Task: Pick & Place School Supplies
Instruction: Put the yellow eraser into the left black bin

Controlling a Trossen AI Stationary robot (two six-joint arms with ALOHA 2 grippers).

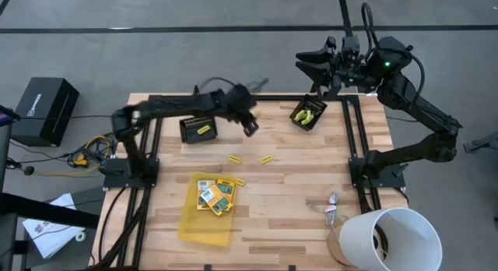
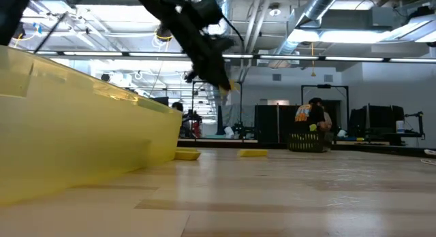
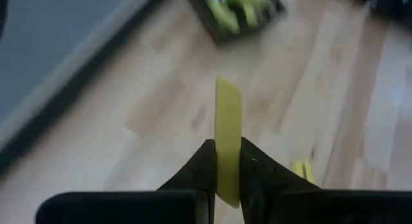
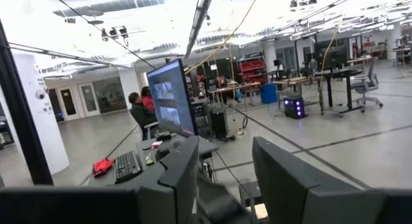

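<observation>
Over wood table (image 1: 296,185), blurred stick-gripping left end effector (image 1: 250,128)

high view straight down; low view level across table (image 2: 286,189).

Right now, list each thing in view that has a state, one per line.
Left end effector: shut on a yellow stick, lifted above the table.
Right end effector: open, empty, raised past the table's far edge.
Left black bin: holds one yellow stick.
Right black bin: holds yellow-green tools.
Yellow tray: printed boxes resting on it.
White bucket: standing upright.
</observation>
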